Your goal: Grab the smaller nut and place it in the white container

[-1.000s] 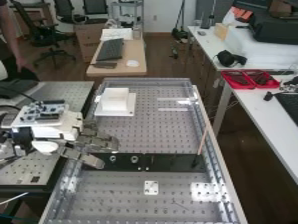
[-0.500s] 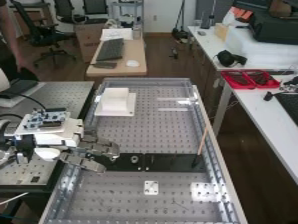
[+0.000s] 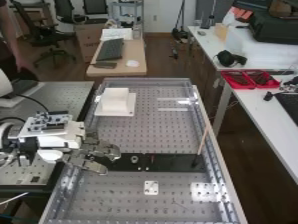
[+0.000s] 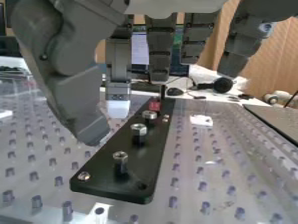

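A brown floor runs beneath a perforated metal bench (image 3: 159, 135) in the middle of the room. Take the black plate on it as the centre of a clock, in the high view. The white table (image 3: 259, 112) stretches from about 1 to 3 o'clock, and a small wooden desk (image 3: 133, 67) stands between 11 and 12. The white arm (image 3: 50, 135) comes in from near 10. The black plate (image 3: 173, 162) lies flat across the bench. Red trays (image 3: 249, 79) sit on the table between 1 and 2.

The hand (image 3: 86, 162) is at the plate's 9 o'clock end. Its fingers (image 4: 159, 50) hang nearly straight, with the thumb (image 4: 73, 95) well apart from them. The white container (image 3: 115, 99) is on the bench at 11. A thin rod (image 3: 203, 140) stands tilted near the plate's 3 o'clock end. A little white square (image 3: 151, 188) lies at 6.

Smallest are the nuts, in a row on the plate: a far nut (image 4: 149, 115) near a red piece (image 4: 154, 106), a middle nut (image 4: 138, 130), and the one nearest the camera, which looks like the smaller nut (image 4: 120, 156), by the 9 o'clock end.
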### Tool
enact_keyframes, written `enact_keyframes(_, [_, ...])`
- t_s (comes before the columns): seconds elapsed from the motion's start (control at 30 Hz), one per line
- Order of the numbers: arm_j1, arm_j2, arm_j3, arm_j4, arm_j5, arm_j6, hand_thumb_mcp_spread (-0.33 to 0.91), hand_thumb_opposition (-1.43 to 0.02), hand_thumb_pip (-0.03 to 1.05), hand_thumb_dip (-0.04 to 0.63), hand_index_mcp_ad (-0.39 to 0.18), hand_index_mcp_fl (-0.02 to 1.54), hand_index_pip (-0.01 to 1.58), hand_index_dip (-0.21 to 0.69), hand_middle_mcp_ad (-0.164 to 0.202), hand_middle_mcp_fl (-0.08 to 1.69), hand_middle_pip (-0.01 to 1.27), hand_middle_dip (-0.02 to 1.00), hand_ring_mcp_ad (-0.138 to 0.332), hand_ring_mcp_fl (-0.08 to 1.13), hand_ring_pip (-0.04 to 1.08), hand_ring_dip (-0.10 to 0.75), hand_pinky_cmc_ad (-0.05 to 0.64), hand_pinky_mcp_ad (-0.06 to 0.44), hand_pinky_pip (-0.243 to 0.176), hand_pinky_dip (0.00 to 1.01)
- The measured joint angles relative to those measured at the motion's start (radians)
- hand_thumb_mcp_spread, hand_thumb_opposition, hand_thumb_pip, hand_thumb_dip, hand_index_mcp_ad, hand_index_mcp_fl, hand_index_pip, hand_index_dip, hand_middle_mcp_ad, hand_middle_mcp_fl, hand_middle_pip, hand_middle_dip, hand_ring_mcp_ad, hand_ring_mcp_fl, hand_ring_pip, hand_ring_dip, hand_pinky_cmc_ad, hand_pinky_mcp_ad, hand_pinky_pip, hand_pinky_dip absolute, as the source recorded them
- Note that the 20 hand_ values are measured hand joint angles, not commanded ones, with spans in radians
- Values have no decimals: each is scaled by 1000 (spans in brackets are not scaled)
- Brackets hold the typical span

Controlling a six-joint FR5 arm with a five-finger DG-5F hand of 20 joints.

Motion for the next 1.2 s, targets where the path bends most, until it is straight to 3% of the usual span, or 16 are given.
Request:
enact_keyframes(0.2, [4, -8, 3, -4, 0, -9, 457, -852, 644, 253, -155, 51, 1508, 175, 58, 201, 131, 237, 115, 9, 103, 82, 346, 284, -26, 209])
enact_keyframes(1.2, [-11, -68, 33, 15, -7, -6, 480, -866, 646, 253, -168, 105, 1525, 185, 58, 218, 129, 237, 101, 5, 105, 86, 333, 278, 3, 195])
